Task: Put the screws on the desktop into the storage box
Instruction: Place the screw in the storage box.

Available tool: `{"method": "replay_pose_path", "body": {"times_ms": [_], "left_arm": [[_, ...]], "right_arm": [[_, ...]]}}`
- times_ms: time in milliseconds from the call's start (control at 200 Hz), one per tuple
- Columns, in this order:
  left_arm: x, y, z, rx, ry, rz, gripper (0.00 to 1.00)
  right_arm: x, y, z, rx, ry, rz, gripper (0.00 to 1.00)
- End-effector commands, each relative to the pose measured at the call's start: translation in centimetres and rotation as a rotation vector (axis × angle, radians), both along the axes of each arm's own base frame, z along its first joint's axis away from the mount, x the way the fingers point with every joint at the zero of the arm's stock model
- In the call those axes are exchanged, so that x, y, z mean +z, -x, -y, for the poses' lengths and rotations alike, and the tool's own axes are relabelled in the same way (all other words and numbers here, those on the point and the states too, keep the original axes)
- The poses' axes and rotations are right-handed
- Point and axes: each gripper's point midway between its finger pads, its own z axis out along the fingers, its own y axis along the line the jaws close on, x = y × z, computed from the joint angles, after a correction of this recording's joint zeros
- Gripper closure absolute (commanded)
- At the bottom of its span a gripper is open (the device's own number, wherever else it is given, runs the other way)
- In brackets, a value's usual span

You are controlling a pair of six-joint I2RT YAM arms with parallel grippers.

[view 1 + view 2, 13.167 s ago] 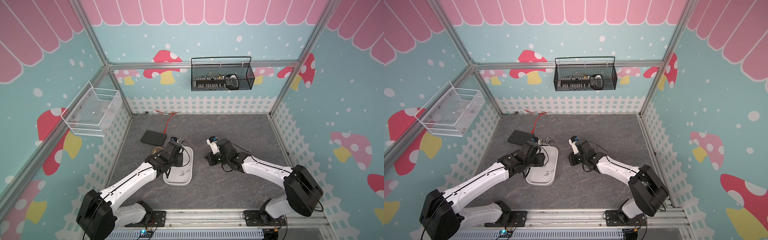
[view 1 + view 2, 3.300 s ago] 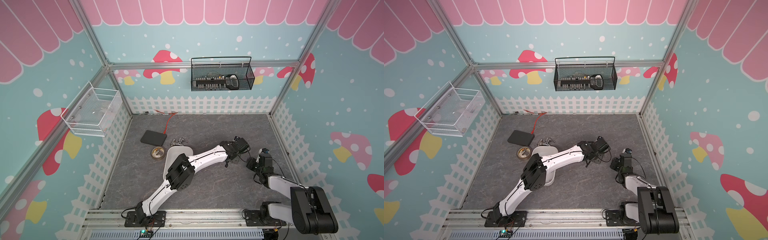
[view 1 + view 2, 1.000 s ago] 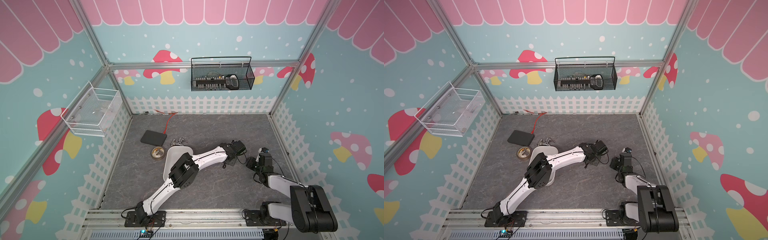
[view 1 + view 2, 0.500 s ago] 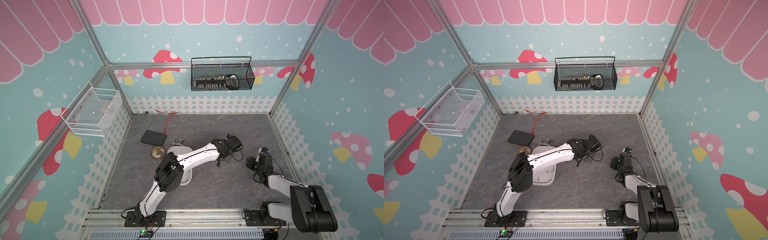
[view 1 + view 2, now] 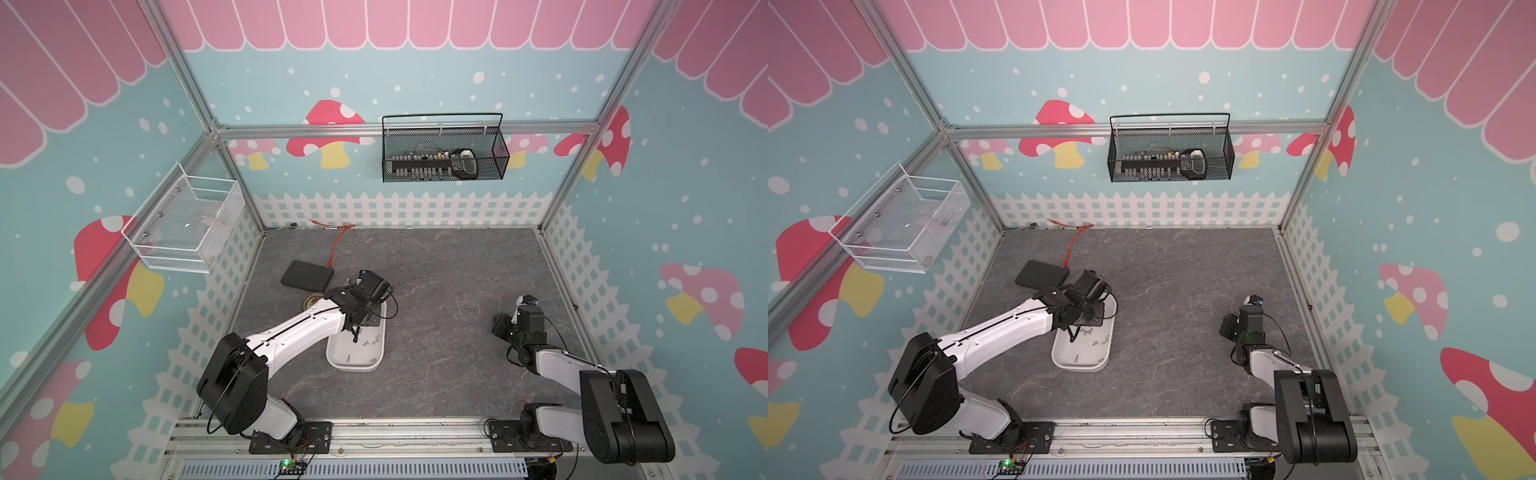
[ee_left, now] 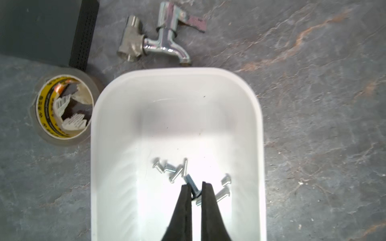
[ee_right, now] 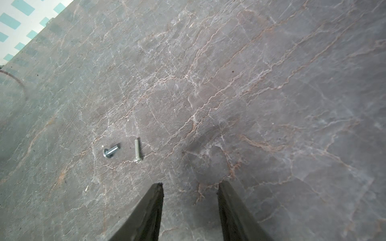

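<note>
In the left wrist view my left gripper (image 6: 195, 184) is shut on a small silvery screw (image 6: 192, 186), held by its head just above the floor of the white storage box (image 6: 259, 129). Several more screws (image 6: 171, 169) lie loose inside the box. In both top views the left gripper (image 5: 355, 337) hangs over the box (image 5: 1059, 358). My right gripper (image 7: 190, 186) stands open and holds nothing, low over the dark grey desktop (image 7: 229, 83). Two screws, one short (image 7: 110, 152) and one longer (image 7: 137, 150), lie on the desktop a little beyond its fingertips.
A flat black box (image 5: 306, 276), a tape roll (image 6: 62, 106) and a chrome tap (image 6: 154, 39) lie just behind the storage box. An orange cable (image 5: 336, 245) runs from the back fence. A black mesh basket (image 5: 444, 158) and a white one (image 5: 187, 224) hang on the walls.
My left arm has swung back from the right middle of the desktop to above the storage box, gripper shut on a screw. The right arm has stayed still.
</note>
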Motion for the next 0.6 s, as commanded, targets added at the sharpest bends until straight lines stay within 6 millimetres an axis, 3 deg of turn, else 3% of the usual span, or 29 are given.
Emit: {"method": "replay_pose_path", "body": {"times_ms": [0, 85, 140, 330, 500, 595], "left_arm": [[-0.3, -0.4, 0.8, -0.018, 0.062, 0.012, 0.89], [-0.3, -0.6, 0.3, -0.018, 0.053, 0.015, 0.57], [0.0, -0.7, -0.1, -0.009, 0.046, 0.028, 0.46], [1.8, 0.3, -0.6, -0.03, 0.082, 0.074, 0.43], [3.9, 2.2, -1.4, -0.068, 0.14, 0.153, 0.43], [5.6, 2.7, -1.3, -0.087, 0.198, 0.217, 0.43]], "right_arm": [[0.6, -0.7, 0.2, 0.0, 0.01, 0.019, 0.51], [0.6, -0.7, 0.3, -0.003, 0.011, 0.02, 0.49], [0.7, -0.7, 0.3, -0.001, 0.013, 0.022, 0.49], [1.3, -0.9, -0.3, 0.037, 0.009, 0.039, 0.48], [4.4, -2.1, -2.2, 0.133, -0.019, 0.069, 0.5], [5.1, -2.8, -3.5, 0.197, -0.009, 0.016, 0.5]]}}
